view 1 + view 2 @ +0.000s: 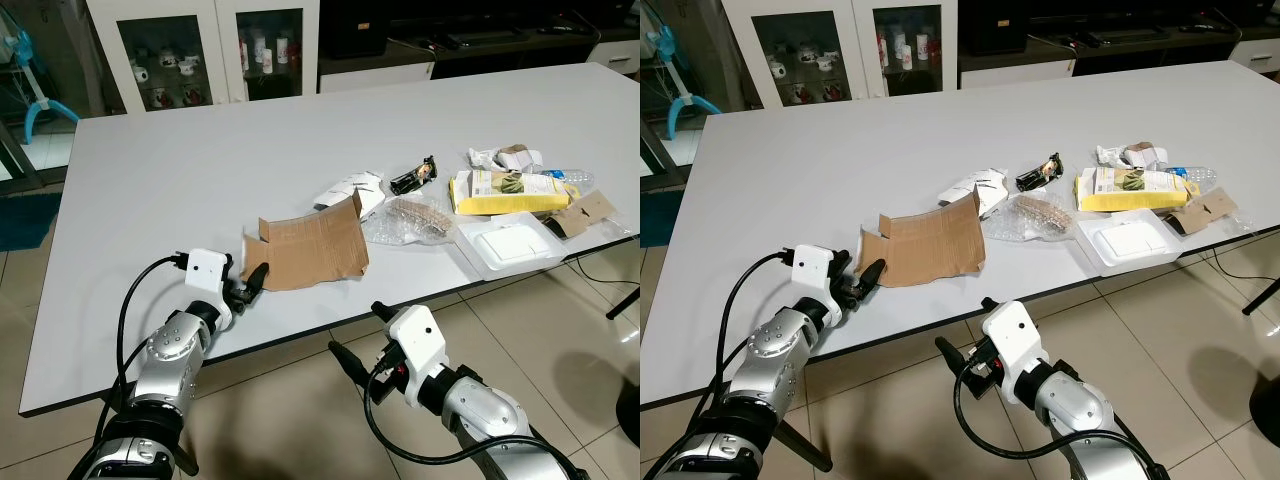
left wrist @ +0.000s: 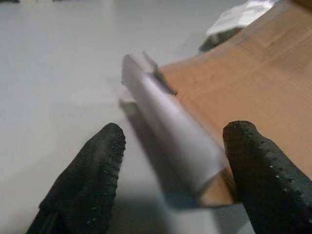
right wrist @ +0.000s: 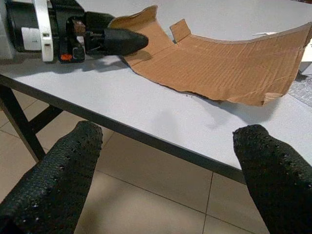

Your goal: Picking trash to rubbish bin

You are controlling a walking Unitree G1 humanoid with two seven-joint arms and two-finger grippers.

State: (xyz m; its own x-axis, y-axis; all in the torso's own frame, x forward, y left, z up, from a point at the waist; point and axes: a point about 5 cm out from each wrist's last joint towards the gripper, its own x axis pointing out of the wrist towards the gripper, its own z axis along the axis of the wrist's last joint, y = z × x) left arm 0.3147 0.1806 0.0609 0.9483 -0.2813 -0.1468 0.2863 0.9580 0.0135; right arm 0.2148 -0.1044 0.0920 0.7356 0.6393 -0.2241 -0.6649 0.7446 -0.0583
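Cardboard (image 1: pixel 310 248) unlabelled | left fingers (image 2: pixel 109 161) open astride its edge | right fingers (image 3: pixel 68 161) open, empty

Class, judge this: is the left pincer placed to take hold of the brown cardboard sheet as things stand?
Probably yes. The left pincer is open at the near corner of the brown cardboard sheet, its upturned flap between the fingers, nothing blocking.
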